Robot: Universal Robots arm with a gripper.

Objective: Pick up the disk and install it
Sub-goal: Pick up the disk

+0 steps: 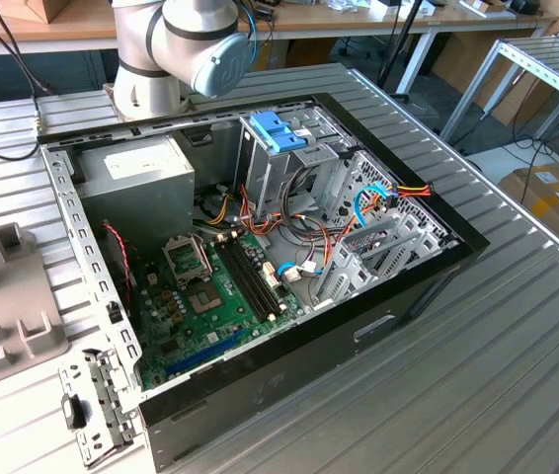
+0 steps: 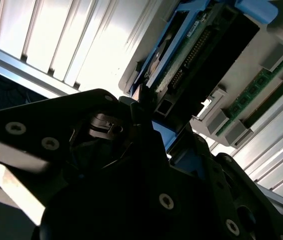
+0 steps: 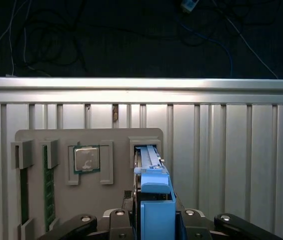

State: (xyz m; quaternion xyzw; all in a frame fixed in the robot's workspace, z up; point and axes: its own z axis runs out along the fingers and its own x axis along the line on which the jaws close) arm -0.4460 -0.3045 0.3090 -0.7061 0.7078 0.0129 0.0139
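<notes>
One disk (image 3: 154, 197) stands edgewise in the holder (image 3: 89, 139), long axis running away from my end effector (image 3: 154, 222); my gripper is closed on it.

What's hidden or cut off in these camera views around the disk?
- First wrist view: the disk stands edge-on in the grey holder, so its broad faces are hidden. The gripper and the picture's edge cut off one end.
- Second wrist view: the gripper's dark body covers part of the disk.
- Exterior view: the picture's left edge cuts off the holder.
</notes>
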